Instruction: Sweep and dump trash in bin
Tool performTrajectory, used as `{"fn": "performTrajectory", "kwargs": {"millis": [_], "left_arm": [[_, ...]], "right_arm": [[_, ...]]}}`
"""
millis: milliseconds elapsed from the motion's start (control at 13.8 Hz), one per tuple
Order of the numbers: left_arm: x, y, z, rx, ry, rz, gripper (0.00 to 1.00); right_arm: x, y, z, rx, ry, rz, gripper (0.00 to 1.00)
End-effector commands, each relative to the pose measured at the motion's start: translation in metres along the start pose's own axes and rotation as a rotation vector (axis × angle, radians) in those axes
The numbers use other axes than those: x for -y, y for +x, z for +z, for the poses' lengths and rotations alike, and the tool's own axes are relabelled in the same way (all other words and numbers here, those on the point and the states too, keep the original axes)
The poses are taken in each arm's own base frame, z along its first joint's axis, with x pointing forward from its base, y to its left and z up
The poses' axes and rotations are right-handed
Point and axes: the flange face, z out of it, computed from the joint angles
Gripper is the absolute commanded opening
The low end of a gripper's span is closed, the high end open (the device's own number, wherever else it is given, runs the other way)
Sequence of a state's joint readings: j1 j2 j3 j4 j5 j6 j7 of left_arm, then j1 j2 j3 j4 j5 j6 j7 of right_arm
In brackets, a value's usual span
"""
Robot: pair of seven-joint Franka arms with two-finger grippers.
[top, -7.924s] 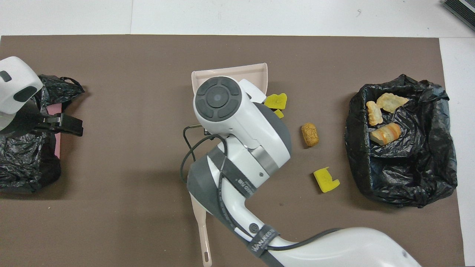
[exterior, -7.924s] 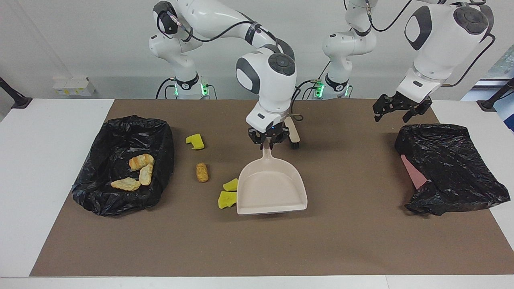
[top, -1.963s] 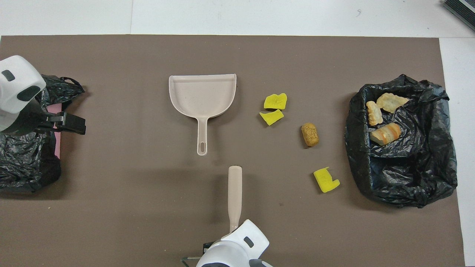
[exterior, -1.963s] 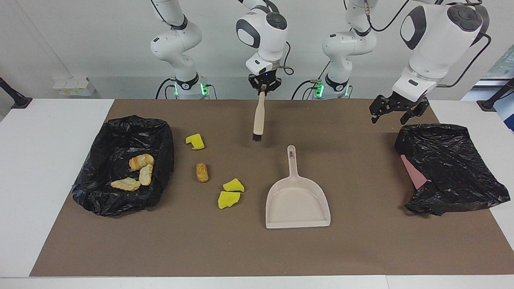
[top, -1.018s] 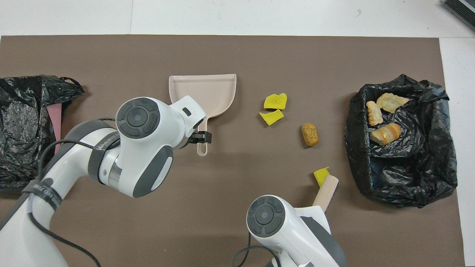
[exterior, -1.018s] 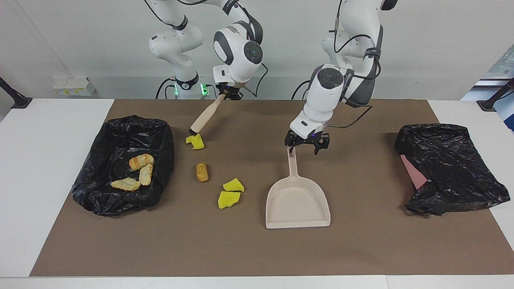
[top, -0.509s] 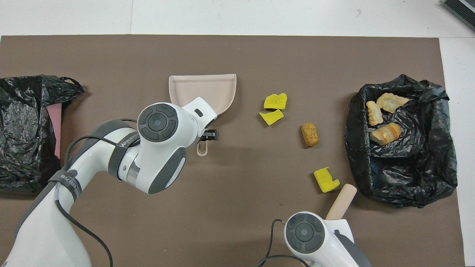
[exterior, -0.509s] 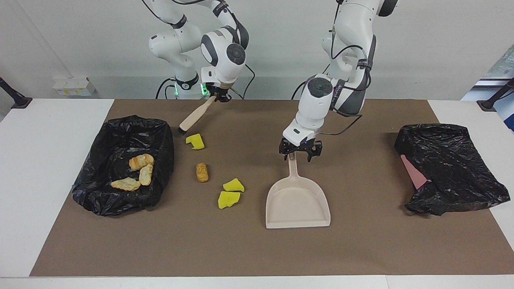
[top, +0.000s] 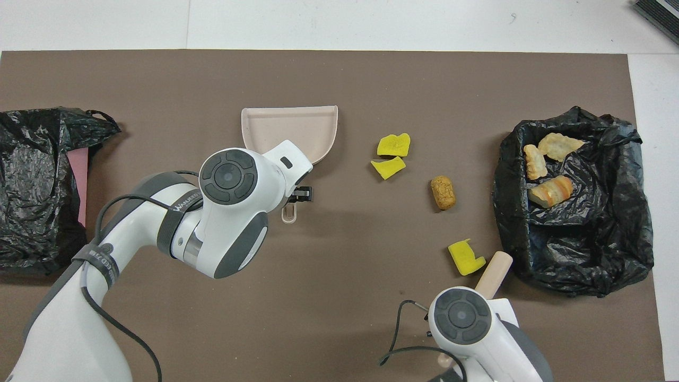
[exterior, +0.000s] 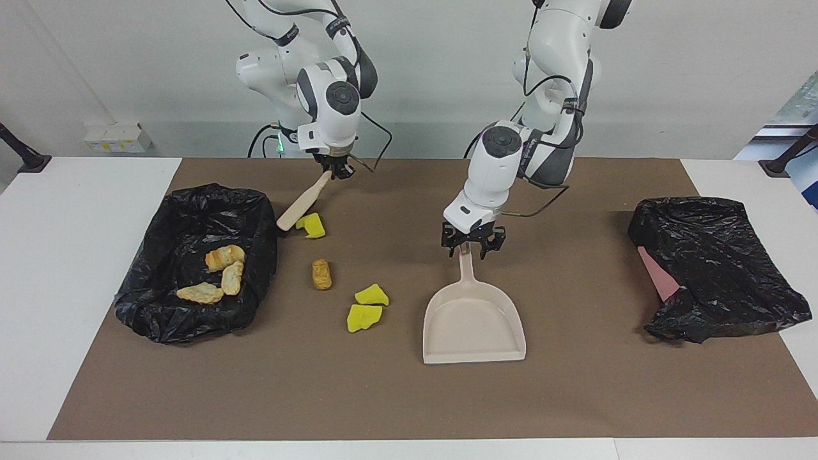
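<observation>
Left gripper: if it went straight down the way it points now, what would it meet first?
The left gripper points down at the dustpan; its fingers straddle the top of the handle. Going on, it would probably meet that handle first, then the brown mat; any remaining gap is hard to judge.

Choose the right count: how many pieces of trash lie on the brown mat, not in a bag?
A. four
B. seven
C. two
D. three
A: three yellow sponge chunks and one brown nugget lie on the brown mat, while the three bread-like lumps are already in the black bag.
</observation>
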State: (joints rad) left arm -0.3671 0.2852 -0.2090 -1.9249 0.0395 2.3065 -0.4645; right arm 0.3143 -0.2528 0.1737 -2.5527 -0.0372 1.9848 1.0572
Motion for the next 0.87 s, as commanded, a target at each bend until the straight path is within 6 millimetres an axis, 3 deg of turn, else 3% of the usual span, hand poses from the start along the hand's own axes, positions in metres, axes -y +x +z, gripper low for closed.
{"fn": "performTrajectory", "kwargs": {"millis": [0,73,218,436,582,800], "left_arm": [[-0.003,0.005,0.005,-0.021,0.009,-0.001,0.09],[-0.002,0.006,0.005,-0.021,0.009,0.005,0.00],[0.002,0.014,-0.004,-0.034,0.006,0.002,0.00],[0.019,0.020,-0.024,-0.045,0.025,0.059,0.00],[0.039,0.022,-0.042,-0.030,0.052,0.162,0.00],[0.054,0.016,-0.044,0.030,0.076,0.305,0.00]], "right_arm": [[0.017,0.037,-0.013,-0.003,0.034,-0.034,0.00],[0.023,0.053,-0.017,-0.001,0.039,-0.039,0.00],[0.035,0.074,-0.015,-0.026,0.042,-0.065,0.00],[0.064,0.101,-0.041,-0.048,0.088,-0.114,0.00],[0.086,0.111,-0.046,-0.052,0.098,-0.138,0.00],[0.126,0.111,-0.062,-0.070,0.119,-0.203,0.00]]}}
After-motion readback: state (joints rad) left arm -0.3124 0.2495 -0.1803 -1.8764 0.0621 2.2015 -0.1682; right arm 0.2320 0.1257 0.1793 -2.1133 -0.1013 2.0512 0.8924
